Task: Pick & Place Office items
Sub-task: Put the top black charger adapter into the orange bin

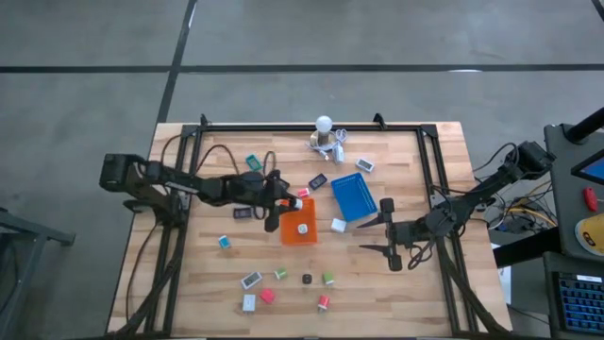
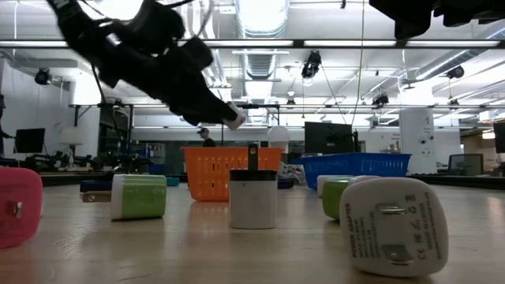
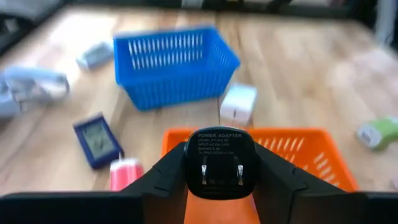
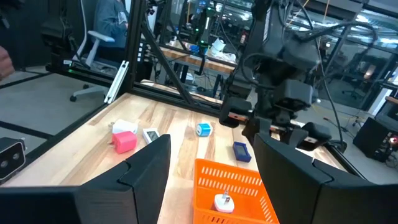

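Black power adapter (image 3: 219, 163) was pinched by the left gripper (image 3: 219, 180) above the orange tray (image 3: 311, 155), beside the blue tray (image 3: 171, 65); the right gripper (image 1: 385, 233) was kept spread.

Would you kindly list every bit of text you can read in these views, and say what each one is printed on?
"POWER ADAPTER": top line on the black plug held between the left gripper's fingers, above the orange basket.
Smaller lines under it on that plug: too blurred to read.
Print on the white plug lying nearest the low camera: sideways and too small to read.
Nothing else is legible.
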Available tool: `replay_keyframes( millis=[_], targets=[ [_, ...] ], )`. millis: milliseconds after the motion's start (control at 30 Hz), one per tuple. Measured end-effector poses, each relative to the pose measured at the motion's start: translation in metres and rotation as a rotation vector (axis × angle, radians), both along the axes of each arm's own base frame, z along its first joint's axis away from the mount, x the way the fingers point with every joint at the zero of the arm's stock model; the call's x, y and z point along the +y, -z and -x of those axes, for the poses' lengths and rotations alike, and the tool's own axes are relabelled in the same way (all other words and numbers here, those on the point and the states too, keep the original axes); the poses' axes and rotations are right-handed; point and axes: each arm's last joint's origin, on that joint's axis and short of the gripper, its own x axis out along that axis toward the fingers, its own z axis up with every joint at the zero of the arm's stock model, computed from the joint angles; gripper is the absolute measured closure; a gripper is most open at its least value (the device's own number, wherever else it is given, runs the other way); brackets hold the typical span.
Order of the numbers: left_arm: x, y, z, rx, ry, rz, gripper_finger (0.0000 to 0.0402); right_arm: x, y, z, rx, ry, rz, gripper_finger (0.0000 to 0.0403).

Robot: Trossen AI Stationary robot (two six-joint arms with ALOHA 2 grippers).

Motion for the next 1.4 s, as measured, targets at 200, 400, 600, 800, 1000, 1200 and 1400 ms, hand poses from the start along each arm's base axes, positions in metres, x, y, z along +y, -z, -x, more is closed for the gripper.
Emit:
replay_keyframes(
  millis=[200, 400, 600, 800, 1000, 1200, 1400],
  targets=[
    [0.001, -0.022, -0.018, 0.270, -0.021, -0.009, 0.0269, 0.000, 0.000, 0.000, 0.004, 0.000, -0.002, 0.0177],
    [-0.003, -0.035, -0.037, 0.372, 0.024, -0.028, 0.0269, 0.000, 0.002, 0.000, 0.015, 0.000, -0.001, 0.0177],
    [-0.003, -0.020, -0.053, 0.469, 0.039, -0.020, 0.0269, 0.000, 0.002, 0.000, 0.018, 0.000, 0.000, 0.0177],
    [-0.003, -0.006, -0.061, 0.525, 0.055, -0.024, 0.0269, 0.000, 0.002, 0.000, 0.018, 0.001, -0.001, 0.0177],
    [-0.003, 0.007, -0.062, 0.579, 0.065, -0.015, 0.0269, 0.000, 0.002, 0.000, 0.019, 0.001, 0.000, 0.0177],
    [-0.003, 0.017, -0.063, 0.613, 0.068, -0.009, 0.0269, 0.000, 0.002, 0.000, 0.021, 0.001, 0.001, 0.0177],
    [-0.004, 0.023, -0.063, 0.632, 0.081, 0.012, 0.0269, 0.000, 0.003, 0.000, 0.023, 0.001, -0.004, 0.0177]
  ],
)
